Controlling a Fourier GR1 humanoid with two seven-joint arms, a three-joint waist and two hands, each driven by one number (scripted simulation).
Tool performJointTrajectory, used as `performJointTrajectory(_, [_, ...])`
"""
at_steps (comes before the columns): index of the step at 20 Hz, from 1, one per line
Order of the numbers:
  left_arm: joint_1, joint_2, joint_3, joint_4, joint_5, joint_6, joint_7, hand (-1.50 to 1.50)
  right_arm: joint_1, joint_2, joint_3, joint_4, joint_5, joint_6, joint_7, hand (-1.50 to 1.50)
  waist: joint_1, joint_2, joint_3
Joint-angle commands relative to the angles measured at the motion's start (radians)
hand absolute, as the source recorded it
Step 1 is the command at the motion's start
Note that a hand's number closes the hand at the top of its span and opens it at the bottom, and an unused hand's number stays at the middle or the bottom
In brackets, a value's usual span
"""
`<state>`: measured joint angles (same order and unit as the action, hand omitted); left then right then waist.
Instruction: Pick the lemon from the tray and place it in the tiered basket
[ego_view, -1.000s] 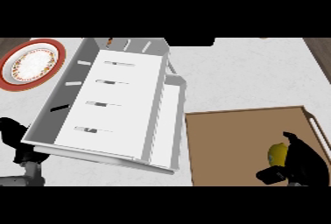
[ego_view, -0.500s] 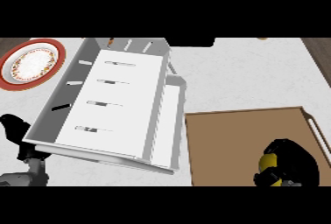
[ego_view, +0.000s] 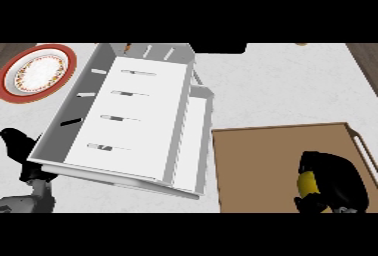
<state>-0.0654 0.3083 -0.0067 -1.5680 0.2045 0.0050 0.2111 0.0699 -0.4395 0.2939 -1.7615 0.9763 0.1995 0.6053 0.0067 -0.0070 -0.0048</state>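
On the brown tray, yellow lemon half-hidden

Counter fills the frame. Tiered basket: centre-left, running from top centre down to lower centre. Plate: upper left, left of the basket, apart from it. Tray: lower right, just right of the basket's lower end. Right hand: on the tray's lower right part, curled over the lemon, which lies in the tray. Left hand: lower left edge, left of the basket's near corner.
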Motion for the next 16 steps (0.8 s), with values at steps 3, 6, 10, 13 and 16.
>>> performJointTrajectory(3, [0.044, 0.017, 0.022, -0.03, 0.015, -0.02, -0.01, 0.0, 0.036, -0.162, -0.05, -0.053, -0.042, -0.198, -0.395, 1.5, -0.011, 0.001, 0.007])
performJointTrajectory(6, [0.008, -0.009, 0.011, -0.012, 0.001, 0.008, 0.006, 0.0, -0.003, -0.097, -0.133, -0.142, -0.152, -0.28, -0.437, 1.5, -0.026, 0.002, 0.007])
performJointTrajectory(10, [0.041, -0.009, 0.006, -0.029, -0.018, 0.018, 0.002, 0.0, -0.018, -0.048, -0.198, -0.314, -0.364, -0.268, -0.495, 1.5, -0.026, -0.002, 0.006])
performJointTrajectory(13, [0.018, -0.015, 0.005, -0.014, -0.02, 0.003, -0.01, 0.0, 0.01, -0.041, -0.238, -0.392, -0.451, -0.235, -0.502, 1.5, -0.021, 0.004, 0.005])
performJointTrajectory(16, [0.091, -0.013, 0.0, -0.089, -0.021, -0.005, 0.002, 0.0, 0.011, -0.043, -0.214, -0.556, -0.496, -0.132, -0.394, 1.5, -0.009, 0.002, 0.004])
